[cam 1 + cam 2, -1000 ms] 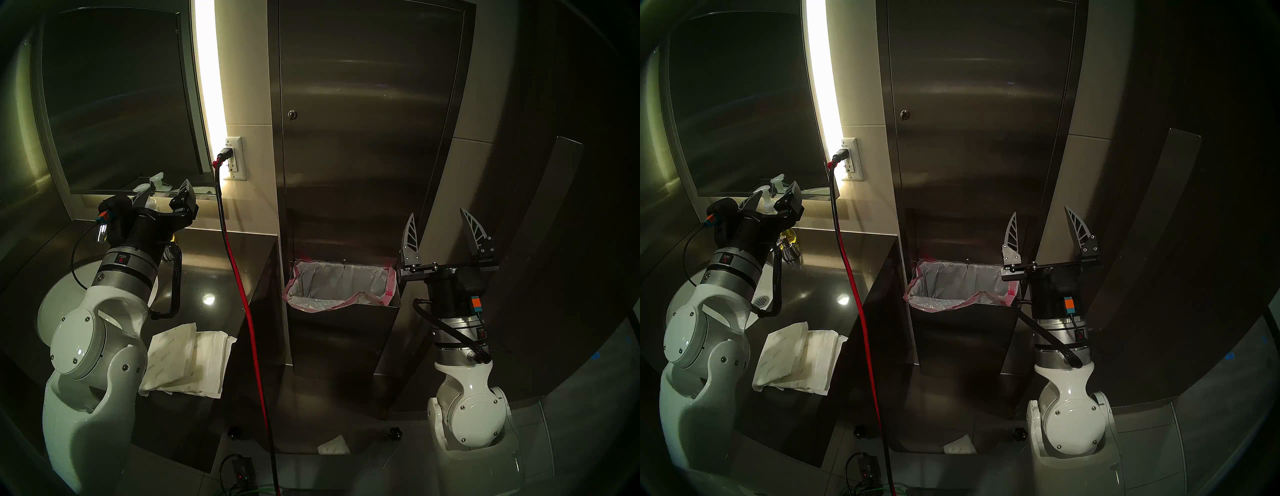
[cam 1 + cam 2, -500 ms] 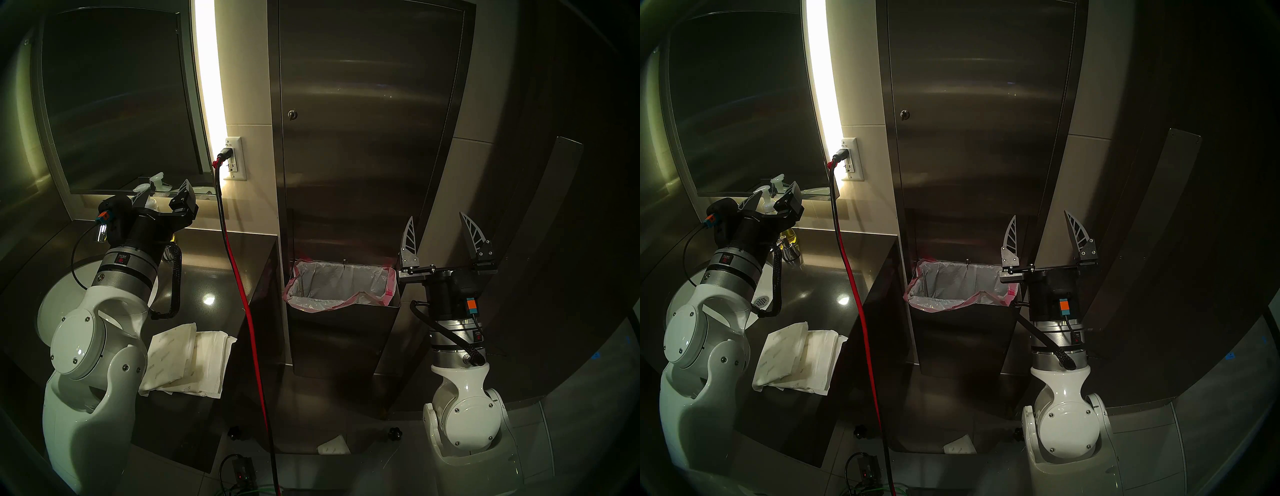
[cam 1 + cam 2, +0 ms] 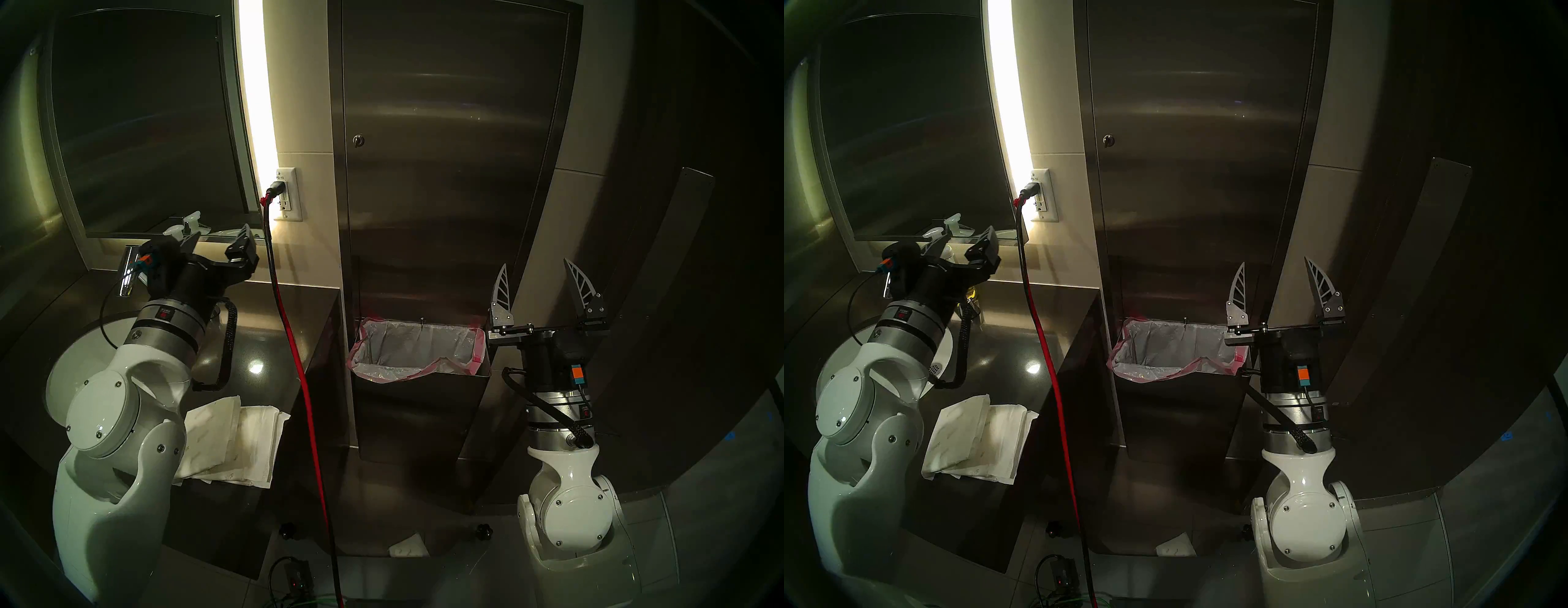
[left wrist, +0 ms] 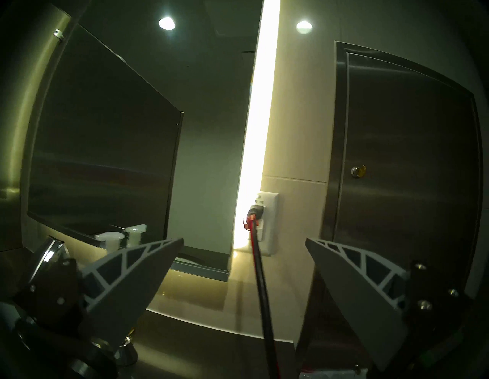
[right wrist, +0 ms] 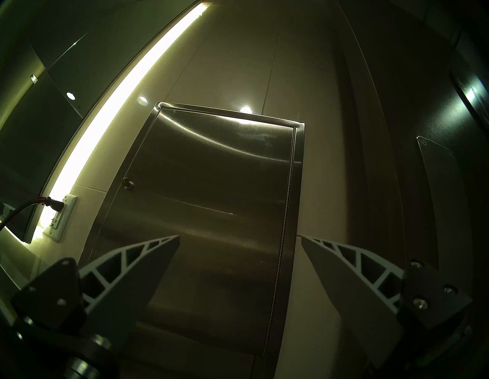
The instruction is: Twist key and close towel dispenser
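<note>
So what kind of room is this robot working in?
Most likely a public washroom. There is a steel towel dispenser set into the wall with a lined waste bin below it, a mirror over a counter with a sink, and soap bottles.

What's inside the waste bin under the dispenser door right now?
The waste bin holds a pink-edged liner folded over its rim. The liner walls that show look bare, with no rubbish on them. The bottom of the bin is hidden by its front wall, so I cannot tell what lies there.
</note>
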